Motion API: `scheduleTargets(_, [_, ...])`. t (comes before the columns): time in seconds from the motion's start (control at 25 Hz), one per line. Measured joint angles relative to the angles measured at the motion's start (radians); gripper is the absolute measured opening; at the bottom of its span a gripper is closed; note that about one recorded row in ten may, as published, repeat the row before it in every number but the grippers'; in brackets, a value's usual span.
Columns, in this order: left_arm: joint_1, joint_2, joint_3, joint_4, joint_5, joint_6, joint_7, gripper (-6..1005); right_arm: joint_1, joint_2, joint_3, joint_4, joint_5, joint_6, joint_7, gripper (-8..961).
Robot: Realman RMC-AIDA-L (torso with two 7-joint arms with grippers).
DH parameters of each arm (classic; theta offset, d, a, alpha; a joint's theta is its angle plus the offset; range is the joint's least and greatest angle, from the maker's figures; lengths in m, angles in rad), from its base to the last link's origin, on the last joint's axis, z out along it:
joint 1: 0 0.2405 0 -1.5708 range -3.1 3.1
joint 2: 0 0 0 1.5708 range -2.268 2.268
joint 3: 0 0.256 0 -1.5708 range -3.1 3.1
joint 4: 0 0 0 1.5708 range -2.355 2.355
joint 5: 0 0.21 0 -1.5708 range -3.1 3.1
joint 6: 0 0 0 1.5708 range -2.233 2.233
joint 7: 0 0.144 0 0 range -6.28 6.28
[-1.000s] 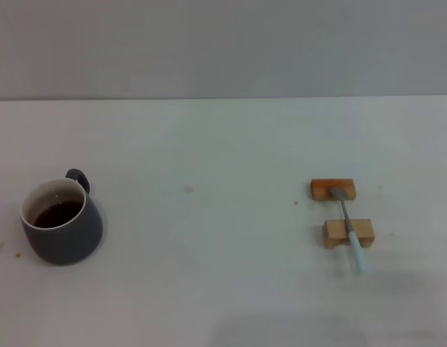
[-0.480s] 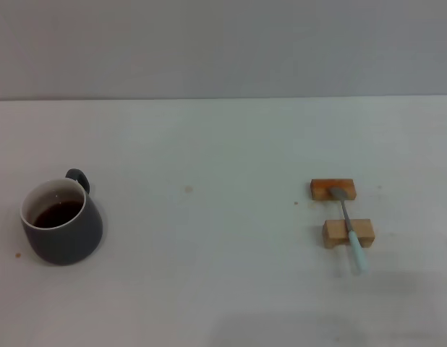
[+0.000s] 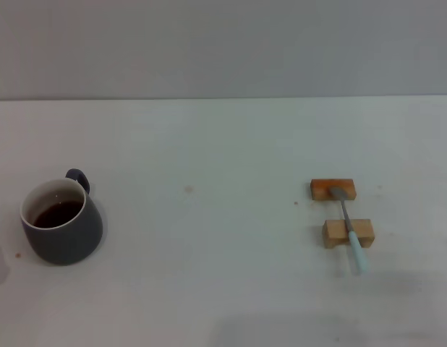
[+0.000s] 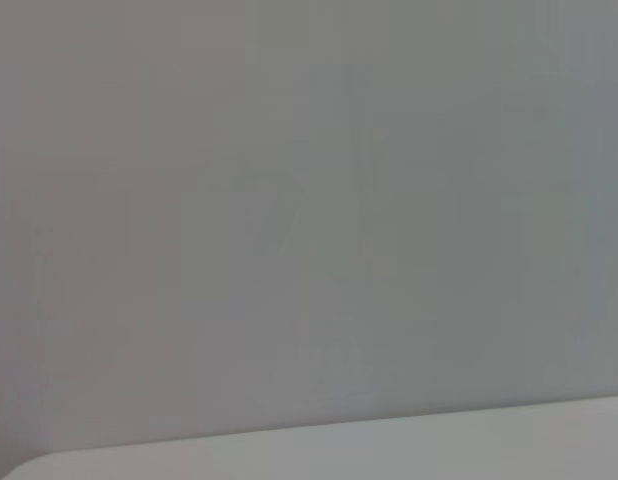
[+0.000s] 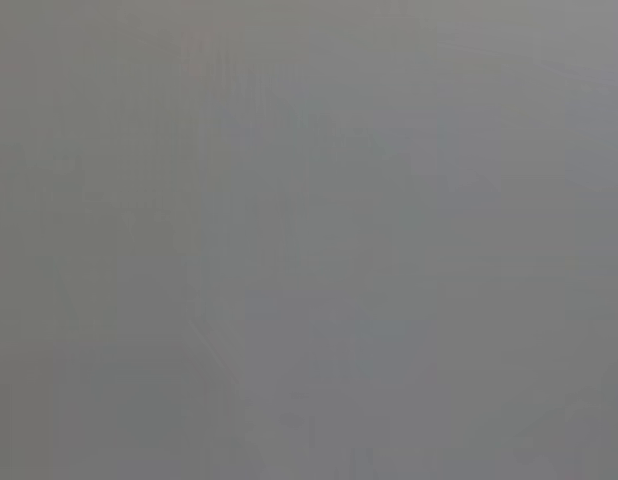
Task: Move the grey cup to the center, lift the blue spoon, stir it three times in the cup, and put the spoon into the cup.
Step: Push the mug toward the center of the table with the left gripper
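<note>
- The grey cup (image 3: 61,221) is sitting on the white worktop (image 3: 209,238), far to the left of the spoon, with its handle pointing away from the robot and dark liquid inside; it is not yet at the center.
- The blue spoon (image 3: 348,229) is lying across two wooden blocks (image 3: 347,233), bowl on the far block (image 3: 333,189), handle overhanging the near one, probably so a gripper can get under it.
- Neither the left gripper nor the right gripper is showing in any view, so I cannot tell whether either is open or closed.
- The wrist views are showing plain grey wall, and the left one also a strip of white surface at the bottom.
</note>
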Motion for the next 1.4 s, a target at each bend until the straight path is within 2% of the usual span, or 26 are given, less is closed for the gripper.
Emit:
scheduleTargets(0.16, [-0.012, 0.000, 0.014, -0.001, 0.002, -0.012, 0.007, 149, 0.000, 0.000, 0.000, 0.000, 0.000, 0.000, 0.000, 789])
scheduleTargets(0.4, [-0.024, 0.000, 0.048, -0.002, 0.003, -0.012, 0.008, -2, 0.000, 0.000, 0.000, 0.000, 0.000, -0.001, 0.001, 788])
scheduleTargets(1.4, [-0.071, -0.002, 0.197, -0.040, 0.002, -0.028, 0.010, 3, 0.000, 0.000, 0.000, 0.001, -0.002, -0.003, 0.001, 788])
